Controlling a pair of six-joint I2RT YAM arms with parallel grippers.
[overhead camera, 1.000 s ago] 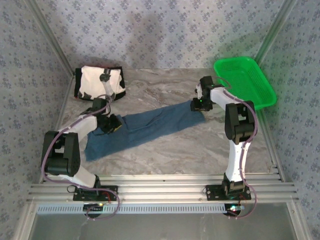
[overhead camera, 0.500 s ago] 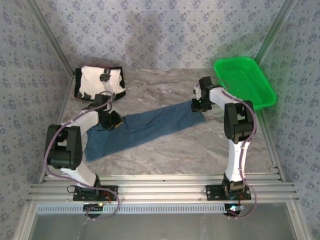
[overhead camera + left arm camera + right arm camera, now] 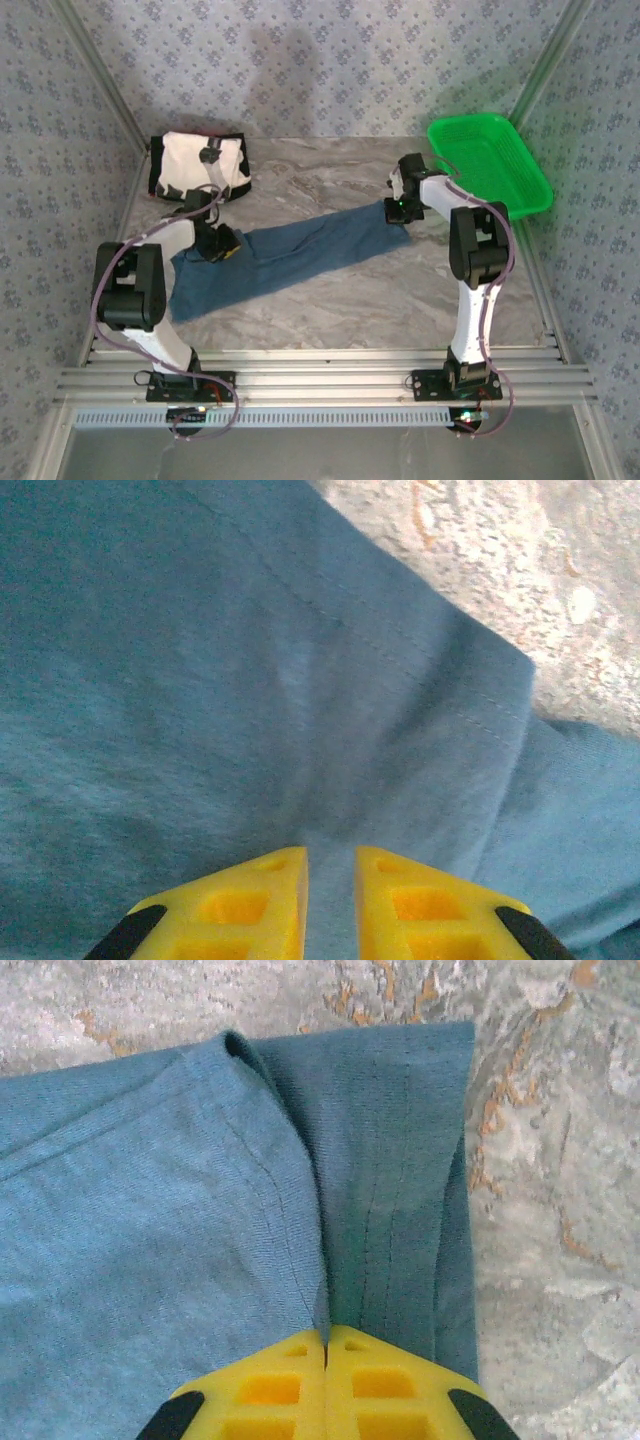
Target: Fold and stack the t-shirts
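Teal-blue t-shirt (image 3: 290,258) lies flat on the table (image 3: 400,300), pulled into a long band. Its long axis runs diagonally, near-left to far-right. I've got it at one end.

My right gripper (image 3: 326,1338) is at the far-right end, fingers pressed together with a fold of the hem running in between them. I read that as a pinch on the cloth edge. Shirt spreads away from those jaws toward the left; bare table is just past the hem on the other side.

My left gripper (image 3: 332,860) is over the left part of the band, near its far edge. Jaws are part open, with cloth lying beneath them, so it isn't gripped.

Next fold likely runs along that diagonal, one end carried over the other. Both grippers sit toward the band's far edge.

Cream-white t-shirt (image 3: 200,165) sits folded in the far-left corner, apart from the teal one; left arm is nearer to it. Green basket (image 3: 490,160) is far right, near my right wrist.
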